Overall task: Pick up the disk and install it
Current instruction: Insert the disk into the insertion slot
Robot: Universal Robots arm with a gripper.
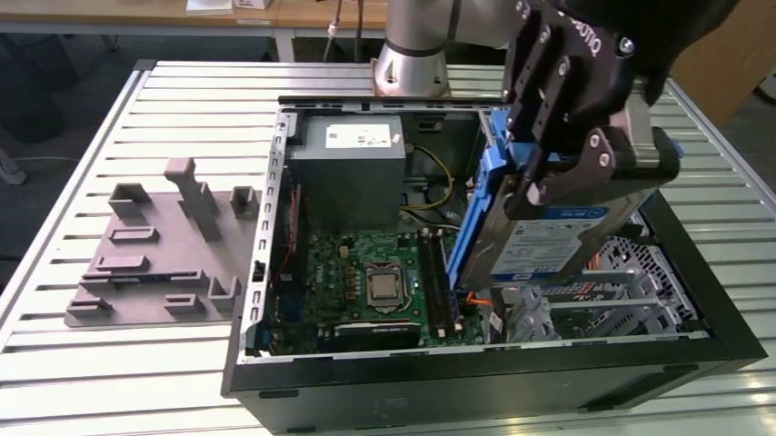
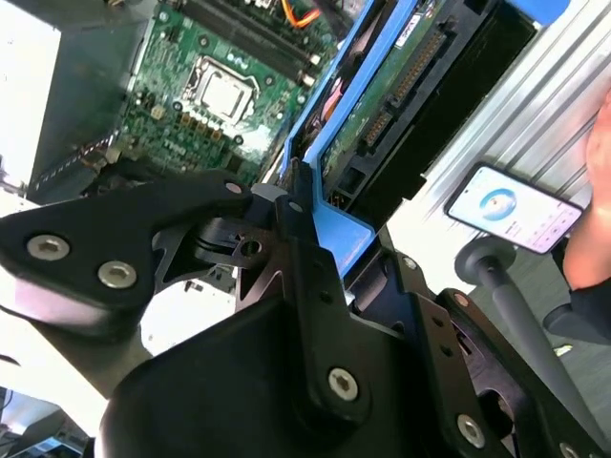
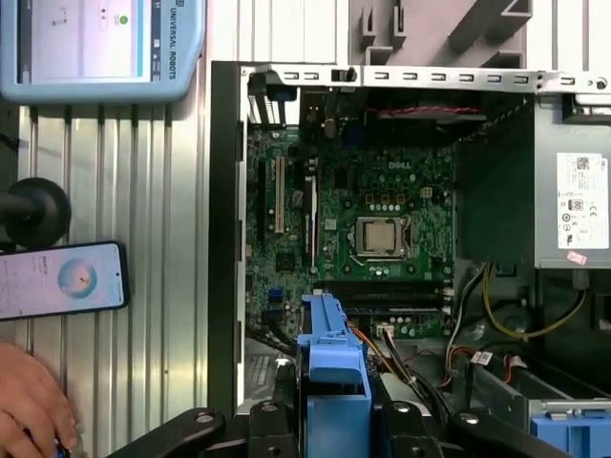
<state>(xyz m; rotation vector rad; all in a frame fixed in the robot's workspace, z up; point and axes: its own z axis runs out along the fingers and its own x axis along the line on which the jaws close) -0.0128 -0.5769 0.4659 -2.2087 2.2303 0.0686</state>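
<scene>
The disk [image 1: 561,243], silver-grey with a white-and-blue label and a blue plastic carrier [image 1: 485,209], hangs on edge, steeply tilted, over the open computer case [image 1: 485,374] at the exterior view's right. My black gripper [image 1: 564,177] is shut on its upper part. Its lower end is down near the grey metal drive cage [image 1: 606,295]; I cannot tell whether they touch. In the second wrist view the fingers [image 2: 298,224] clamp the carrier [image 2: 336,229], and the disk's green circuit board [image 2: 377,100] faces the camera. The carrier [image 3: 334,377] juts out from the gripper [image 3: 334,425] in the first wrist view.
Inside the case lie the motherboard [image 1: 363,272] and a large grey box with a white sticker [image 1: 345,168]. A grey fixture plate [image 1: 158,250] lies on the slatted table at the exterior view's left. A phone [image 3: 62,279], a tablet [image 3: 95,48] and a person's hand [image 3: 29,405] are beside the case.
</scene>
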